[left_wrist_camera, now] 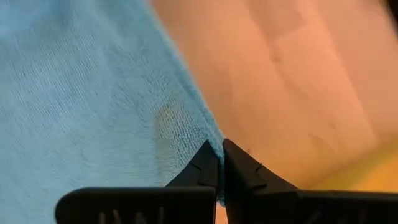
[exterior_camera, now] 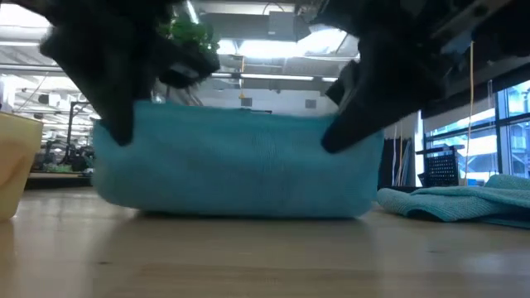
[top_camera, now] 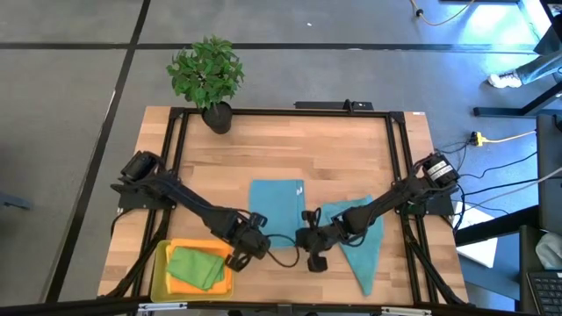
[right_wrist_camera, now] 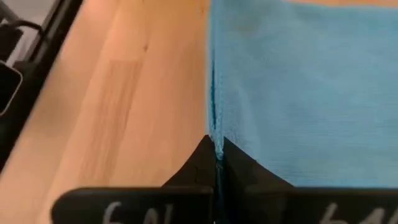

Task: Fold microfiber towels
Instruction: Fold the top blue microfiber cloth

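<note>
Two teal-blue towels lay on the wooden table, and both grippers were at work on the one nearer the table's middle. That teal towel sat just below centre in the high view, a neat rectangle, with the second teal towel crumpled into a long triangle at about four o'clock from it, the two nearly touching at their edges. The left gripper was at the flat towel's seven o'clock corner, its fingers pinched shut on the cloth edge; the left wrist view showed the dark fingertips closed together with a sliver of towel hem between them. The right gripper was at the five o'clock corner of the same towel, likewise clamped shut on the hem, as the right wrist view showed with the blue edge running straight down between the tips. From the low view the towel stood lifted at both near corners, its lower fold resting on the tabletop. At the table's seven o'clock corner a yellow tray held a green towel lying on an orange towel. A potted plant stood at the table's far edge, toward eleven o'clock.
</note>
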### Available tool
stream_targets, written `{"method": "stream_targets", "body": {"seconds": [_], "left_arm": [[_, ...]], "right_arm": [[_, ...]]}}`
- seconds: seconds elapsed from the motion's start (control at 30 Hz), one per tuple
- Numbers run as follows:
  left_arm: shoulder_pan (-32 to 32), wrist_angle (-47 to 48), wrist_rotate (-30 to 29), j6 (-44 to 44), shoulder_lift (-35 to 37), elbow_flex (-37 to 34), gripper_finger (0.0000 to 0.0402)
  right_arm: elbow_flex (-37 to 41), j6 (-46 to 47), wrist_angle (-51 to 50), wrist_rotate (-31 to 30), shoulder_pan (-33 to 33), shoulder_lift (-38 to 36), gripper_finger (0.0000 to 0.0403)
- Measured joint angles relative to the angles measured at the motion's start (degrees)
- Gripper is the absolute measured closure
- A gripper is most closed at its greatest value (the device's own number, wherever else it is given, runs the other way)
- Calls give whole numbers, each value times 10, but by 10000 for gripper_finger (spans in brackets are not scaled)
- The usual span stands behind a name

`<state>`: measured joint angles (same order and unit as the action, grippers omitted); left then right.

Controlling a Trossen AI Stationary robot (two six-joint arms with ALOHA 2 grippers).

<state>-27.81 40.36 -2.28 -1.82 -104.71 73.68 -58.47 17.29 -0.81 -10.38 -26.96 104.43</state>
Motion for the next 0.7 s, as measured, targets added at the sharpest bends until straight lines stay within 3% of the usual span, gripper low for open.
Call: {"method": "stream_targets", "body": {"seconds": [0.13, 0.3, 0.5, 0.7], "left_arm": [[-4, 9, 3, 24, 9, 8, 401], [-1, 32, 13, -19, 20, 6, 401], [-39, 14, 11, 12, 23, 6, 401], [-61, 26, 1, 9, 83, 19, 401]], "right_arm": [[-16, -11, -30, -22, -1, -1, 401], [-20, -20, -30, 22, -6, -2, 400], [-22, -33, -4, 9, -30, -2, 401], [-55, -66, -8, 14, -45, -2, 401]]}}
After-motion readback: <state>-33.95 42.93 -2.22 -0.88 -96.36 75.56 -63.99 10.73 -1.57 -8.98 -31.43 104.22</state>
